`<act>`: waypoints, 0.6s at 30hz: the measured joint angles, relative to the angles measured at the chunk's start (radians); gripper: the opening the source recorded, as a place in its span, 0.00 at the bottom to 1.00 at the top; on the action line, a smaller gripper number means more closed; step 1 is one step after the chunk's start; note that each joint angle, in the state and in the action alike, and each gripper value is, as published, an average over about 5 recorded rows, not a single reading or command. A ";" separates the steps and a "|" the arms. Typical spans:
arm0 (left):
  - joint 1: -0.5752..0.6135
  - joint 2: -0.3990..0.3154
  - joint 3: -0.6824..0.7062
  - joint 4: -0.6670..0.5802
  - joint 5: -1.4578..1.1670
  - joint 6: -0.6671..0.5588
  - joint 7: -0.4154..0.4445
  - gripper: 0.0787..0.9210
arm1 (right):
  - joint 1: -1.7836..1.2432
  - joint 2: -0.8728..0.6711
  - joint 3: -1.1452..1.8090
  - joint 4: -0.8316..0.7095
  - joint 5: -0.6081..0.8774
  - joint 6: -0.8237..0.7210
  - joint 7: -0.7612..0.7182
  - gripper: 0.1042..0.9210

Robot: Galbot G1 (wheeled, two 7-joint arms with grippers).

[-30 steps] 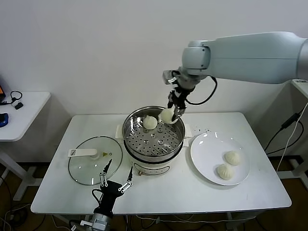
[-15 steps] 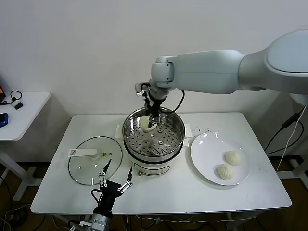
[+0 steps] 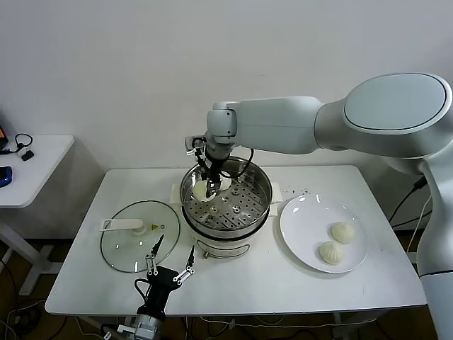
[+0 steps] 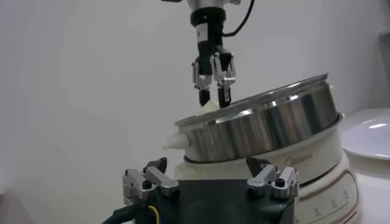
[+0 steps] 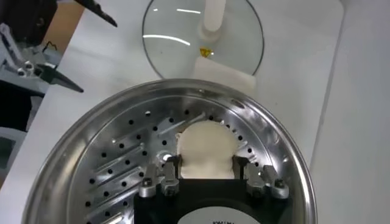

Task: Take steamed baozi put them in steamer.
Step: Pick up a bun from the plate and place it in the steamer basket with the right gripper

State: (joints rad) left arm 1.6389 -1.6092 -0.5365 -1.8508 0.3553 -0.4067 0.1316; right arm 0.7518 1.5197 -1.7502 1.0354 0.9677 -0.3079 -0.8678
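My right gripper (image 3: pixel 206 185) is shut on a cream-white baozi (image 3: pixel 201 190) and holds it low inside the steel steamer (image 3: pixel 241 216), at its back left by the rim. In the right wrist view the baozi (image 5: pixel 206 141) sits between the fingers just over the perforated tray (image 5: pixel 122 164). A second baozi (image 3: pixel 226 184) lies in the steamer, partly hidden behind the gripper. Two more baozi (image 3: pixel 342 231) (image 3: pixel 330 252) lie on the white plate (image 3: pixel 304 219) to the right. My left gripper (image 3: pixel 170 268) is open and empty at the table's front edge, facing the steamer (image 4: pixel 268 125).
The glass lid with a white handle (image 3: pixel 131 248) lies flat left of the steamer, just ahead of my left gripper. A small white side table (image 3: pixel 35 163) stands at the far left. The wall is close behind the steamer.
My right gripper has carried the baozi from above the steamer's back right rim leftward and down into the pot's back left. The left arm has not moved.
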 measured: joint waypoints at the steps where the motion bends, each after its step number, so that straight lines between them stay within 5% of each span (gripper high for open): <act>1: -0.001 0.000 0.000 0.001 0.000 0.000 0.000 0.88 | -0.004 0.003 0.001 -0.004 -0.001 0.000 0.000 0.57; 6: -0.001 0.000 0.001 0.001 0.000 0.000 0.001 0.88 | -0.017 0.011 0.004 -0.020 -0.001 -0.001 0.006 0.62; 14: 0.001 0.000 0.005 0.000 0.002 0.001 0.001 0.88 | -0.015 0.003 0.007 -0.018 0.009 -0.003 0.008 0.86; 18: 0.004 0.000 0.009 -0.003 0.005 0.001 0.001 0.88 | 0.002 -0.016 0.005 0.001 0.014 -0.001 0.006 0.88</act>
State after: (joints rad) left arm 1.6424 -1.6092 -0.5280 -1.8535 0.3599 -0.4054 0.1329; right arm 0.7541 1.5037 -1.7448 1.0362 0.9818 -0.3091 -0.8614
